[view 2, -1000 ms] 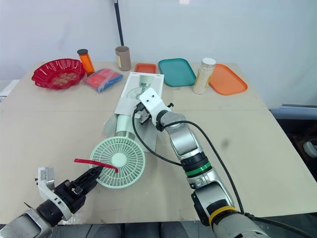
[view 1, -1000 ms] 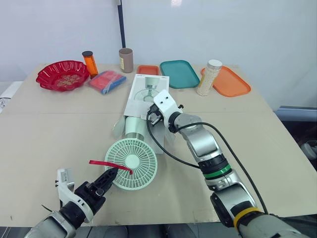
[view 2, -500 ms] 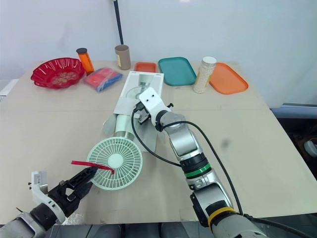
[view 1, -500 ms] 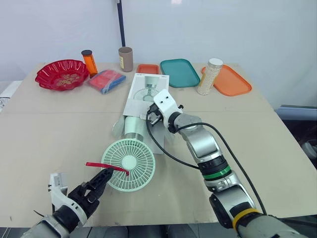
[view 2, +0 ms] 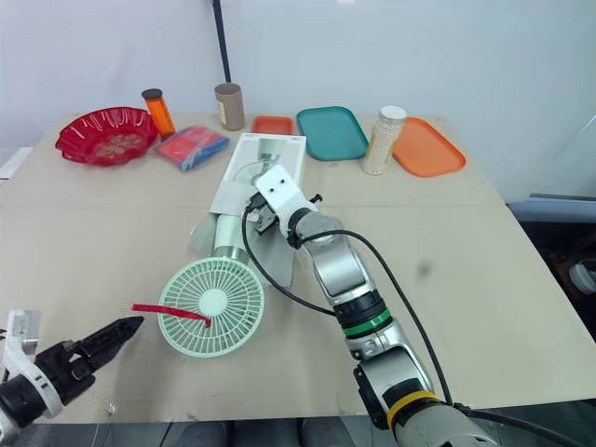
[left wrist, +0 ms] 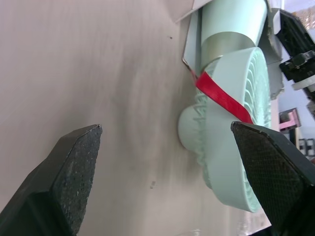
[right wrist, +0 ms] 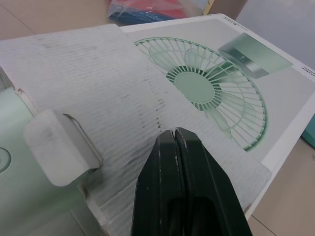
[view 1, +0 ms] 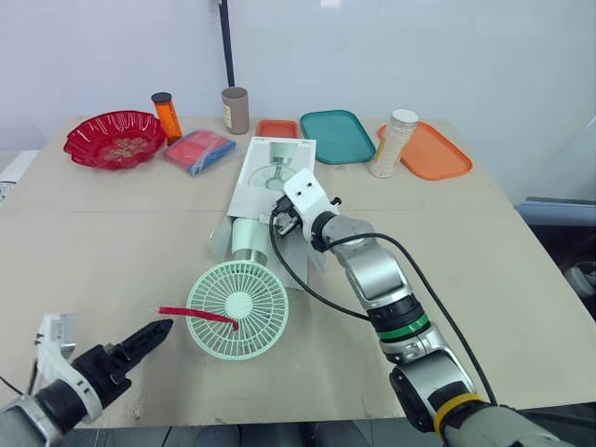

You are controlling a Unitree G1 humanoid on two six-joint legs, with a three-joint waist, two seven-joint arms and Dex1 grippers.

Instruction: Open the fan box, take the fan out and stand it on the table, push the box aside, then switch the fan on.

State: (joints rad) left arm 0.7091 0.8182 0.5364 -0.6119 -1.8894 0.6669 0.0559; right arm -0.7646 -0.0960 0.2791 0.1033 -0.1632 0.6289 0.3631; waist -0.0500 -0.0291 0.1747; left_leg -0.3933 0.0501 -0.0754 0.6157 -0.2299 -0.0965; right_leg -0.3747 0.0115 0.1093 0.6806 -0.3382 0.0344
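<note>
The mint green fan [view 1: 237, 310] lies on its side on the table, its round head out of the box and its stem [view 1: 250, 237] still in the box's open end. A red ribbon [view 1: 196, 316] hangs off the head's front. The white fan box [view 1: 275, 172] lies flat behind it, printed side up. My left gripper [view 1: 140, 337] is open near the table's front left, a little short of the ribbon's free end, with nothing between its pads [left wrist: 74, 162]. My right gripper [right wrist: 174, 132] is shut, its tip resting on the box's open flap [right wrist: 88, 98].
Along the back edge stand a red bowl [view 1: 114, 140], an orange bottle [view 1: 168, 116], a brown cup [view 1: 236, 111], a blue and red packet [view 1: 200, 151], a small orange tray [view 1: 277, 129], a teal tray [view 1: 337, 137], a white jar [view 1: 393, 144] and an orange tray [view 1: 433, 152].
My left gripper has come off the fan head's rim, opened and drawn back toward the front left. The fan head has slid slightly left and out. The right gripper stays on the box.
</note>
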